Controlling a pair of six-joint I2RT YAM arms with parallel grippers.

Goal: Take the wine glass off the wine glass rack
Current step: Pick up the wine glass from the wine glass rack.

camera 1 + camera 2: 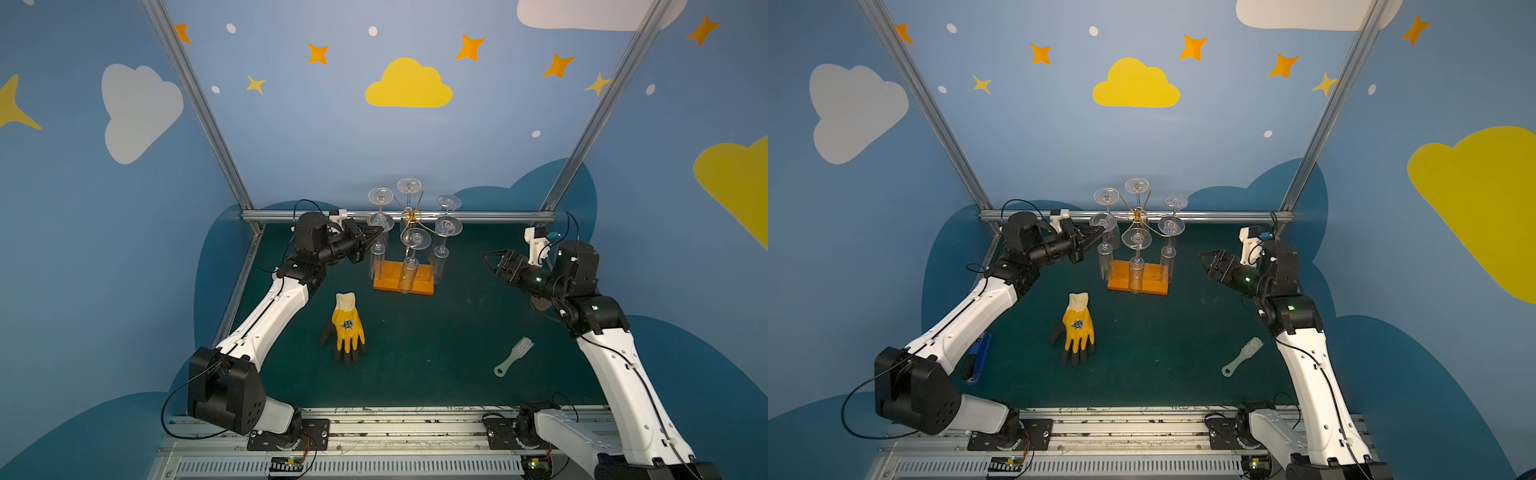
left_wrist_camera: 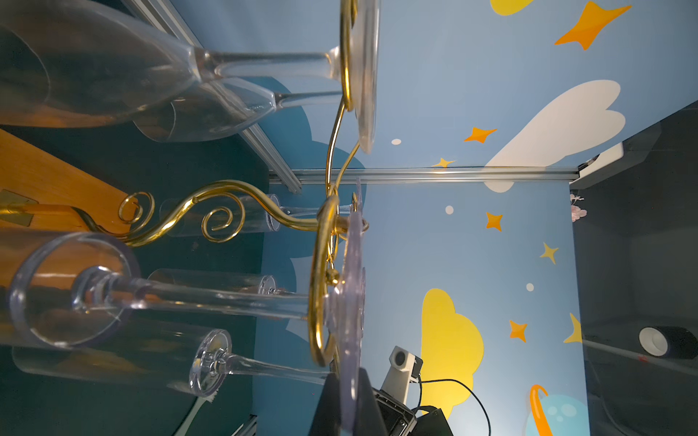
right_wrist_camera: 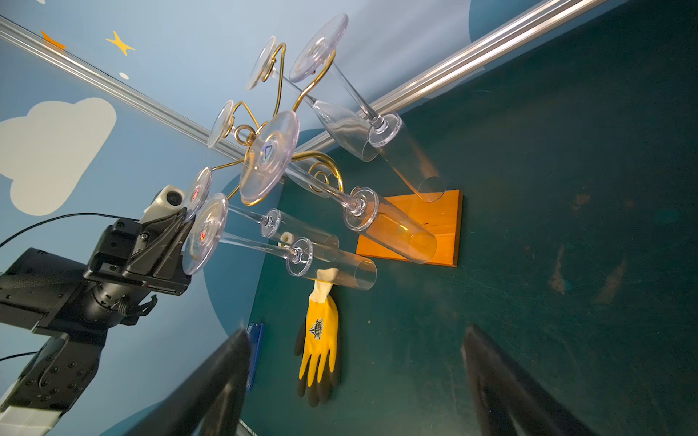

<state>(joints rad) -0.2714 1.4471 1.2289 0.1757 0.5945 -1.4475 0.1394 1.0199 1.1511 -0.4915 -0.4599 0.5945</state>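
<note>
The dark green counter (image 1: 415,353) is the biggest thing. The left arm (image 1: 266,316) and the right arm (image 1: 611,374) reach over it from the near edge. The left pincer (image 1: 376,233) is squeezed tight on the flat round foot of a wine glass (image 1: 377,266). The right pincer (image 1: 489,259) is wide apart and holds nothing. It hangs to the right of the rack, well apart from it.

The wine glass rack (image 1: 422,283) stands in the middle, near the back of the counter. It has gold wire curls on an orange wood base. 6 clear glasses (image 1: 449,226) hang on it upside down. The held wine glass is the low one on the left side, and its stem sits in a gold curl.

A yellow and black glove (image 1: 348,328) lies flat in front of the rack. A pale brush (image 1: 515,355) lies near the right arm. A small blue thing (image 1: 980,353), maybe a stapler, peeks out beside the left arm.
</note>
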